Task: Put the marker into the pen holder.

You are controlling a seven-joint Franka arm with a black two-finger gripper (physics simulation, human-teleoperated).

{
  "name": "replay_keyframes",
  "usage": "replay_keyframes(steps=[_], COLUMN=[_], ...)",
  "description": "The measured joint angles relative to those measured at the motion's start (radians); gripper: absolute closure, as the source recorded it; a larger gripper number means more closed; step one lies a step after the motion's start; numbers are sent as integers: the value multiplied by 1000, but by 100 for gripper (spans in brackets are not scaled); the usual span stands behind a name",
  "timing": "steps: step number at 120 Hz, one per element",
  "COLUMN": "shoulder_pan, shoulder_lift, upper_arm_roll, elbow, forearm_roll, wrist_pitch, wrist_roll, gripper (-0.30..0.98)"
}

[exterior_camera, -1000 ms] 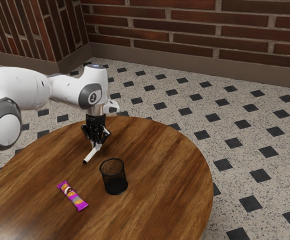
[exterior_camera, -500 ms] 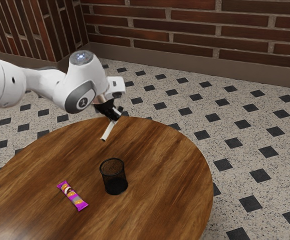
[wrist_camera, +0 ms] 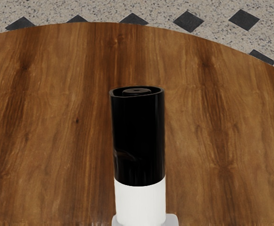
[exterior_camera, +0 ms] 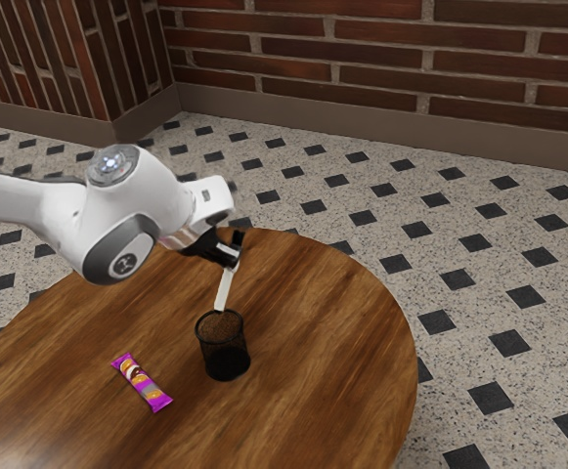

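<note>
Steering clear of the snack bar [exterior_camera: 143, 383], lying inside the desk's [exterior_camera: 323, 293] edge on the exterior view's left. Lining up with the pen holder [exterior_camera: 227, 364], standing upright toward that view's right edge. Slanting the marker [exterior_camera: 225, 290] just above the rim, black end [wrist_camera: 137, 136] leading, likely for easing in. Pinching its upper part in the claw [exterior_camera: 233, 257], closed to its thickness, probably for clearing the mesh.

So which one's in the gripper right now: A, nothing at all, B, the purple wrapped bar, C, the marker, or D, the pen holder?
C: the marker slants down out of the gripper, held up off the table.
</note>
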Motion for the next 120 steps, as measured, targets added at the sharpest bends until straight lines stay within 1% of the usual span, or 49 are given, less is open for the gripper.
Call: replay_keyframes(steps=[22,56,80,88,98,104,112,120], shoulder_pan=[11,10,8,9,14,32,47,46], shoulder_lift=[-21,-17,-21,-22,-25,-20,-2,8], upper_arm_roll=[1,-5,-14,-14,-1,10,10,11], elbow=[-35,-40,-38,-36,-9,88,281,468], forearm_roll=[-2,-3,-6,-4,-4,-6,-12,-27], wrist_pitch=[4,-3,-32,-37,-64,-118,-278,-470], wrist_roll=[-66,-139,-169,-176,-184,-187,-191,-178], gripper=[79,79,37,27,18,14,10,8])
